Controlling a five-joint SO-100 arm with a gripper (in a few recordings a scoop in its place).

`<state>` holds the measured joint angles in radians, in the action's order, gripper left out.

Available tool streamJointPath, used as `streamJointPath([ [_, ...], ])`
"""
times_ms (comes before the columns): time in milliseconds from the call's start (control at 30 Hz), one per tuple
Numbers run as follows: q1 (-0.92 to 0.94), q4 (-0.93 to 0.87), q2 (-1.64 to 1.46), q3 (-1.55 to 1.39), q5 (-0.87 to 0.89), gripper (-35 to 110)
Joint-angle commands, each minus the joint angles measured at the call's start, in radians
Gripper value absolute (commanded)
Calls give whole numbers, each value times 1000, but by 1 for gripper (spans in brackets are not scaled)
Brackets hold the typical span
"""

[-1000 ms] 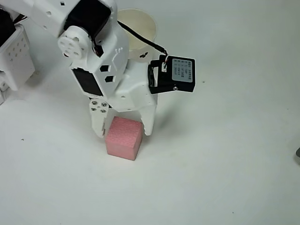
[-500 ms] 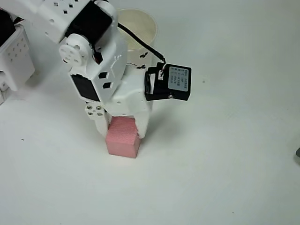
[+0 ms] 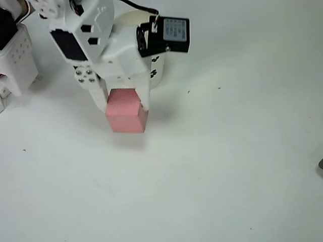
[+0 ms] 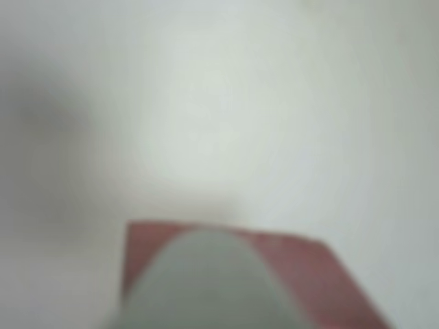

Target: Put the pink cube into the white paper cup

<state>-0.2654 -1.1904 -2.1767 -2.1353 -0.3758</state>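
a white perforated block [image 3: 17, 60] sits at the overhead view's left edge; the white paper cup [image 3: 154, 75] is mostly hidden under the arm; the gripper [image 3: 122, 103], pointing down, clamps the pink cube [image 3: 124, 112] just beside the cup above the table [image 3: 227, 166]; the wrist view is blurred, a finger [image 4: 206, 284] over the cube

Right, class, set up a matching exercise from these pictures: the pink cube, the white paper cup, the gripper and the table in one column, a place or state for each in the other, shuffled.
Column one:
1. pink cube
2. white paper cup
3. gripper
4. table

Column two:
A. white and bare under everything
B. shut around a foam block
C. clamped between two white fingers
D. standing mostly hidden behind the arm

Pairs: 1-C, 2-D, 3-B, 4-A
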Motion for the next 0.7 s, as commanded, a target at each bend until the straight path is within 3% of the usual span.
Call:
streamJointPath([
  [0,-67,-74,-123,129,9,13],
  [667,-379,-192,-224,249,149,13],
])
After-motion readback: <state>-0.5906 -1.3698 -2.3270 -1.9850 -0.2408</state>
